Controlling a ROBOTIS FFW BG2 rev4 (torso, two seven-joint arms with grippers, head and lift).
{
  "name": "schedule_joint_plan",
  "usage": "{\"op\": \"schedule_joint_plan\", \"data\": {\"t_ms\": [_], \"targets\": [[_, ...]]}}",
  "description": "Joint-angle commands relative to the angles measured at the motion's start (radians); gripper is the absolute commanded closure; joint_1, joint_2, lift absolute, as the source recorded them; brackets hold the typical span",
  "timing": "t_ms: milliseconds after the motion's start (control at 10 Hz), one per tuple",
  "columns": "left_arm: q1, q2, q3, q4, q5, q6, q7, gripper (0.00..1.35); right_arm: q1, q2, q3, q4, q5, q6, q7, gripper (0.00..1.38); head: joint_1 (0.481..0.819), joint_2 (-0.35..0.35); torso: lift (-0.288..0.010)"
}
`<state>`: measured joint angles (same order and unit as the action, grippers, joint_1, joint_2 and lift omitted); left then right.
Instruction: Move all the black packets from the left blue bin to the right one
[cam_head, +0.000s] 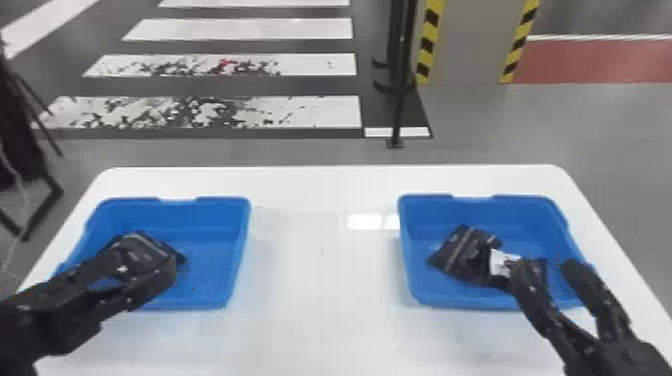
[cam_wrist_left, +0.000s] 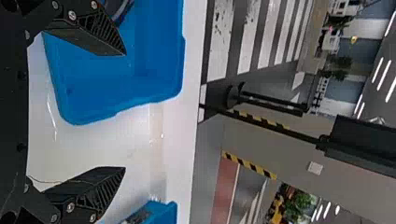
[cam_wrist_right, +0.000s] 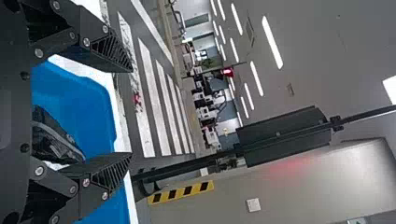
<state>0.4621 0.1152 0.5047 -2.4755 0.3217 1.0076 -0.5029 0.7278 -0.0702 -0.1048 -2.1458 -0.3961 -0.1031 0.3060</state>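
- Presently, at least one black, pale-striped packet (cam_head: 139, 247) is lying in the left blue plastic bin (cam_head: 212, 265); black packets (cam_head: 462, 255) are resting in the right blue plastic bin (cam_head: 417, 290).
- Picking up seems to be the step in hand; the next move is probably calling for lining up and closing on the left packet.
- A white label (cam_head: 501, 262) is showing, its writing too small to read.
- The left black two-fingered pincer (cam_wrist_left: 123, 111) is gaping, gripping nothing; the right black two-fingered pincer (cam_wrist_right: 131, 112) is likewise spreading empty.
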Motion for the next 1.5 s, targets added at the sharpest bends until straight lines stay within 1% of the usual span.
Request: {"op": "schedule_joint_plan", "data": {"t_ms": [0,200,300,400,500,700,800,900,1000,1100,1200,1300,1400], "targets": [[-0.052,0.004,0.062,0.017,-0.066,0.048,0.012,0.18,0.082,0.006,0.015,-0.035,-0.015,-0.003,0.001,0.43,0.695,0.104,-0.138],[-0.143,0.012,0.084,0.096,-0.124,0.089,0.043,0.18,0.161,0.006,0.047,-0.052,-0.065,-0.003,0.001,0.43,0.695,0.232,-0.138],[-0.197,0.021,0.086,0.160,-0.162,0.102,0.047,0.18,0.175,0.004,0.059,-0.050,-0.075,0.000,0.001,0.43,0.695,0.278,-0.138],[-0.256,0.038,0.074,0.241,-0.194,0.119,0.049,0.18,0.173,0.004,0.059,-0.045,-0.080,0.020,0.005,0.43,0.695,0.318,-0.138],[-0.303,0.052,0.058,0.322,-0.204,0.129,0.053,0.18,0.166,0.003,0.059,-0.037,-0.088,0.024,0.015,0.43,0.695,0.345,-0.138],[-0.389,0.063,0.044,0.459,-0.232,0.136,0.066,0.18,0.163,0.003,0.061,-0.030,-0.100,0.032,0.019,0.43,0.695,0.350,-0.138],[-0.433,0.072,0.032,0.535,-0.244,0.131,0.067,0.18,0.161,0.003,0.063,-0.025,-0.106,0.034,0.021,0.43,0.695,0.350,-0.138],[-0.472,0.081,0.016,0.604,-0.242,0.109,0.067,0.18,0.161,0.003,0.063,-0.020,-0.108,0.042,0.024,0.43,0.695,0.350,-0.138],[-0.509,0.084,0.014,0.663,-0.242,0.082,0.072,0.18,0.158,0.003,0.063,-0.018,-0.112,0.044,0.027,0.43,0.695,0.350,-0.138],[-0.548,0.084,0.016,0.734,-0.232,0.075,0.078,0.18,0.156,0.003,0.065,-0.015,-0.112,0.049,0.028,0.43,0.695,0.350,-0.138],[-0.582,0.093,-0.004,0.815,-0.198,0.058,0.078,0.19,0.153,0.003,0.065,-0.010,-0.114,0.054,0.031,0.43,0.695,0.350,-0.138],[-0.614,0.101,-0.028,0.884,-0.182,0.058,0.080,0.23,0.151,0.003,0.065,-0.008,-0.116,0.056,0.033,0.43,0.695,0.350,-0.138],[-0.629,0.107,-0.056,0.933,-0.154,0.045,0.080,0.30,0.146,0.003,0.069,-0.003,-0.120,0.056,0.035,0.44,0.695,0.347,-0.138]]}}
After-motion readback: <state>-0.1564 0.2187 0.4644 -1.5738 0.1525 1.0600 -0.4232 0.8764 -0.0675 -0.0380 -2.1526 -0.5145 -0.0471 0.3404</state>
